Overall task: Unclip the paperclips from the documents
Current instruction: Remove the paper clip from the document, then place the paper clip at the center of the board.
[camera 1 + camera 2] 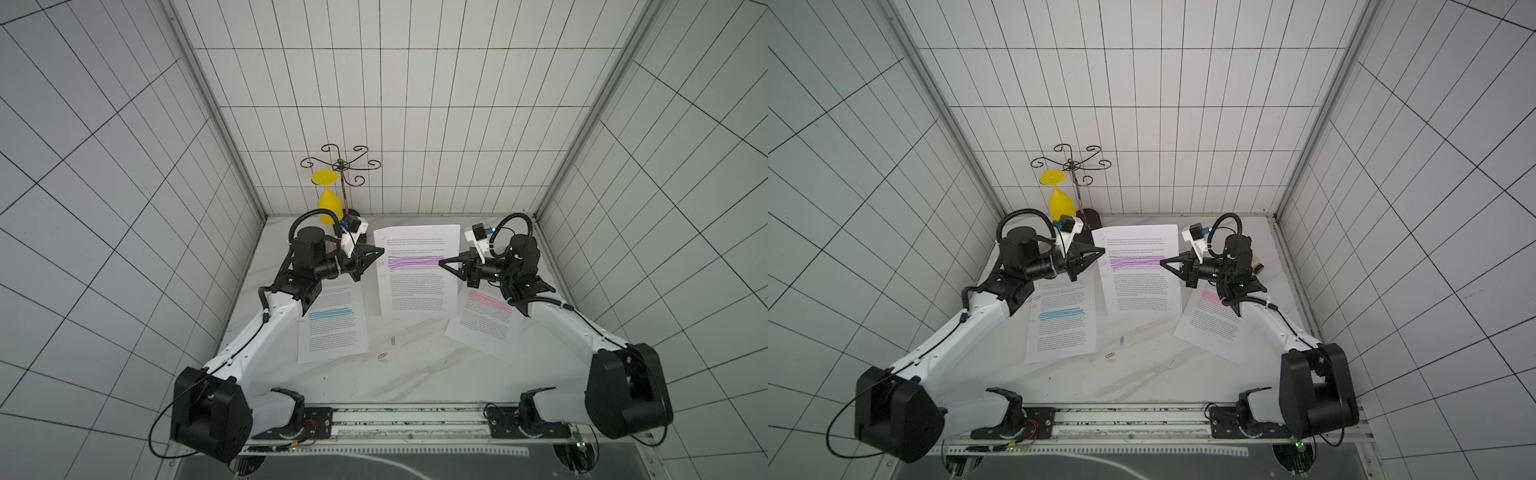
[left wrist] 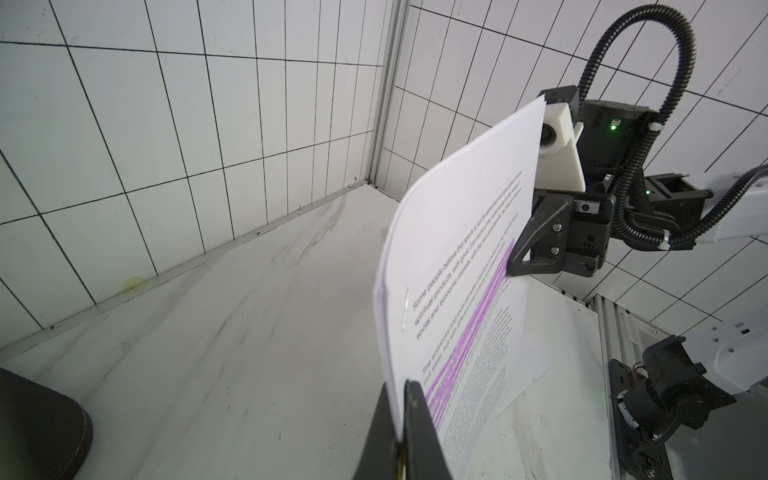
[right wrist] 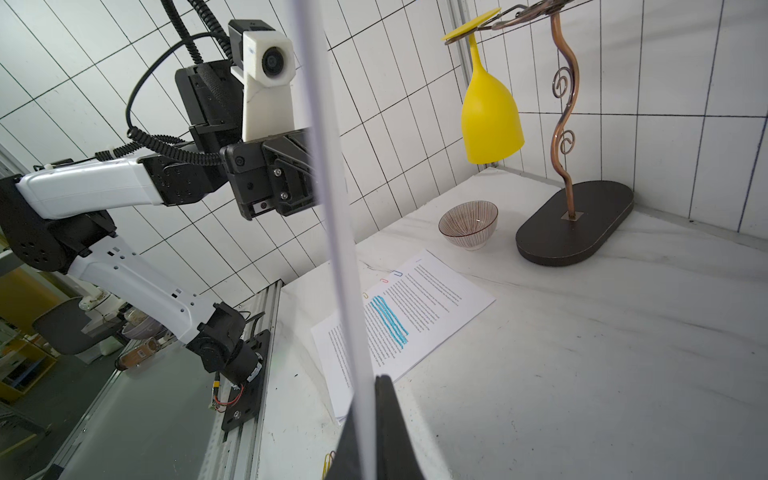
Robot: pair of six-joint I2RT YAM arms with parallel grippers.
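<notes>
Purple-band document [image 1: 417, 286] raised upright between arms: left gripper [image 1: 380, 252] clamped on its clip-side edge, right gripper [image 1: 442, 263] clamped on opposite edge. Paperclips [image 1: 381, 275] sit on clip-side edge. Step: unclipping middle stack. Next, probably: left slides clip off sideways, right holds sheets steady.

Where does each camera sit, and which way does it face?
Top views: overhead, looking down on the white marble table; left arm and right arm show.
Left wrist: behind the left gripper, shut on the white purple-highlighted document, facing the right gripper.
Right wrist: behind the right gripper, facing the left arm.
Shared: all show that document.
</notes>
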